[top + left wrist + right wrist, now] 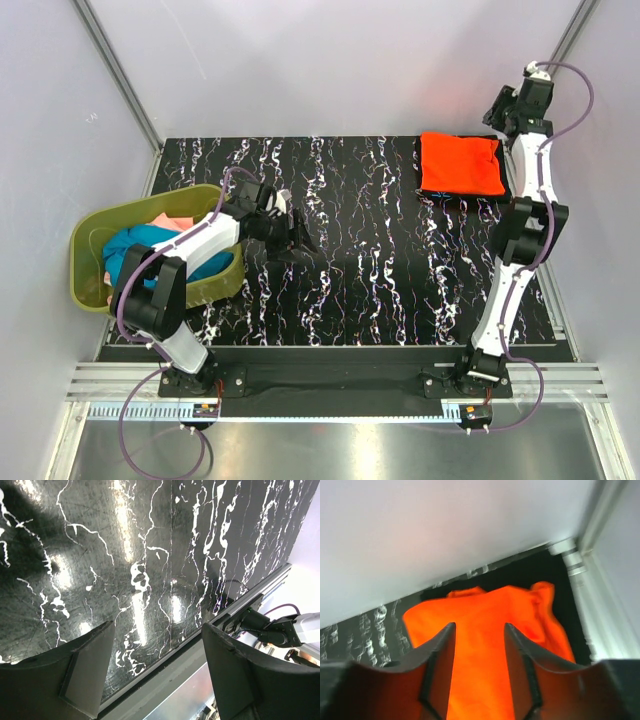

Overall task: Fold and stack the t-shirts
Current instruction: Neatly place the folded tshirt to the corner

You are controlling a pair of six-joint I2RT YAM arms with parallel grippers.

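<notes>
Your left arm reaches forward past the olive basket. The left gripper hangs over the marbled table, jaws wide apart and empty. The teal t-shirt lies in the basket behind it. Your right arm stretches toward the far corner. The right gripper is partly open and grips nothing. The folded orange t-shirt lies just beneath it.

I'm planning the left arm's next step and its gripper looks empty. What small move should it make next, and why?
Probably swing the left gripper over to the basket and lower it onto the teal shirt. Its fingers stand open with only the table showing between them, the orange shirt already lies folded at the far right, and loose shirts lie in the basket.
</notes>
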